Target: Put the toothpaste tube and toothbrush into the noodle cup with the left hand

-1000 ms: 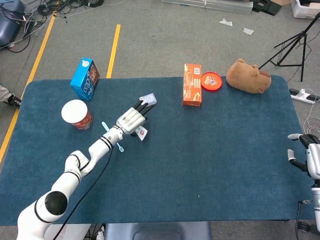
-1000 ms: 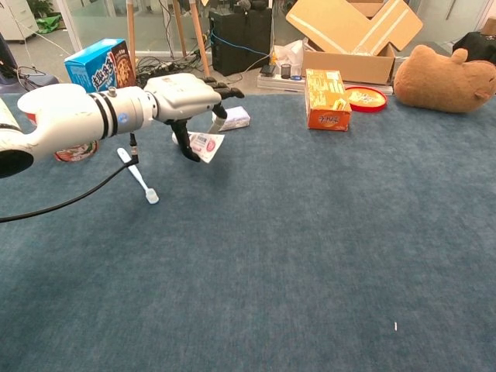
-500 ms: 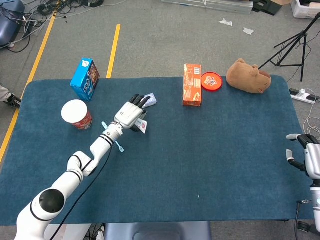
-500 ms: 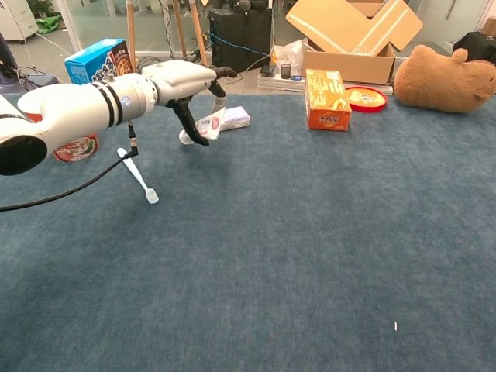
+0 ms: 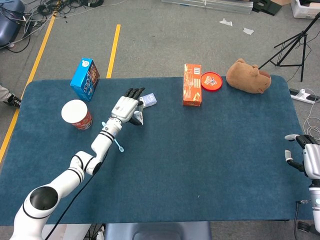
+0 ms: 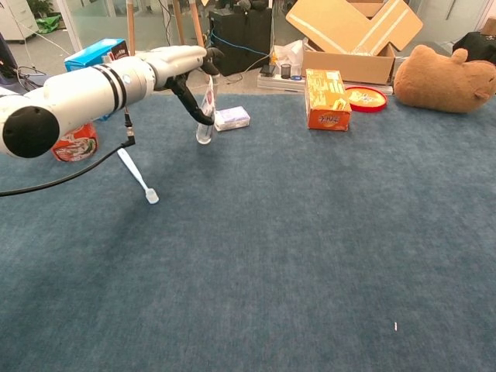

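My left hand (image 5: 125,107) (image 6: 184,63) pinches the toothpaste tube (image 5: 138,117) (image 6: 205,115) by its flat end. The tube hangs nearly upright, cap down, just above the blue cloth. The light blue toothbrush (image 5: 115,138) (image 6: 138,177) lies on the cloth under my left forearm, part of it hidden in the head view. The noodle cup (image 5: 77,114) (image 6: 76,144), white-topped with a red wall, stands upright to the left of the hand, half hidden behind the arm in the chest view. My right hand (image 5: 303,155) is held up at the table's right edge, fingers apart, holding nothing.
A small pale box (image 5: 148,100) (image 6: 232,118) lies just beyond the tube. A blue carton (image 5: 85,78) (image 6: 96,56) stands behind the cup. An orange box (image 5: 192,84) (image 6: 325,99), a red lid (image 5: 211,81) (image 6: 366,98) and a brown plush (image 5: 248,76) (image 6: 446,77) sit along the far edge.
My left hand has risen and moved a little forward with the tube. The tube has swung from nearly flat by the cloth to hanging upright. The right hand has hardly moved.
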Controlling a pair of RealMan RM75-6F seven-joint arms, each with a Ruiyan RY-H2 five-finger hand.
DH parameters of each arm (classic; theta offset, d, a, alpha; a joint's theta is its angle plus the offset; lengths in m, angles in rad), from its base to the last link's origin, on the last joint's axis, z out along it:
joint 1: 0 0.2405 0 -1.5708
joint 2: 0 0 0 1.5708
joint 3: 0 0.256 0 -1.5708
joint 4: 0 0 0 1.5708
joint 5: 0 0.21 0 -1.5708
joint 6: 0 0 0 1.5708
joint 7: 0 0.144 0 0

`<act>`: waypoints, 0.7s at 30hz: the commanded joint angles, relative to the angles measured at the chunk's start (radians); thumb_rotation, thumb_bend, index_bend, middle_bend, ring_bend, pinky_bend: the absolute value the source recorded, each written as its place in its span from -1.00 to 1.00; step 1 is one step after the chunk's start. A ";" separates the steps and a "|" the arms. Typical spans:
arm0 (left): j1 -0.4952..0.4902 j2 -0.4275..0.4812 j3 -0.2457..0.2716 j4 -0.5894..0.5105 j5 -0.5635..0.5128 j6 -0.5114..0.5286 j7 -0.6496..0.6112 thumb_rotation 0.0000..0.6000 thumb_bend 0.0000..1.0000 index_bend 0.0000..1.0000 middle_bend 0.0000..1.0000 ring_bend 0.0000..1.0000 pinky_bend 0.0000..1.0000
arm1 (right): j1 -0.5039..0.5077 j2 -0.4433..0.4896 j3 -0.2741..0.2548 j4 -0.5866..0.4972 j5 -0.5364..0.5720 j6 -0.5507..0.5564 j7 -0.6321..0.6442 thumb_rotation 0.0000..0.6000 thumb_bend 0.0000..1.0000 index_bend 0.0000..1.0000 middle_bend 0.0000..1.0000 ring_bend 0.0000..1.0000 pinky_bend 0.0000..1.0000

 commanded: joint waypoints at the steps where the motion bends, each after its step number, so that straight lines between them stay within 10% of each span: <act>1: 0.005 0.015 -0.031 -0.031 -0.043 -0.020 0.037 1.00 -1.00 0.54 -0.98 -1.00 -1.00 | -0.001 0.001 0.000 -0.002 -0.002 0.004 -0.001 1.00 -0.30 -0.22 -0.16 -0.42 0.12; 21: 0.062 0.155 -0.180 -0.328 -0.395 0.024 0.353 1.00 -1.00 0.56 -0.95 -1.00 -1.00 | -0.006 0.003 -0.009 -0.024 -0.022 0.022 -0.021 1.00 -0.30 -0.22 -0.16 -0.42 0.12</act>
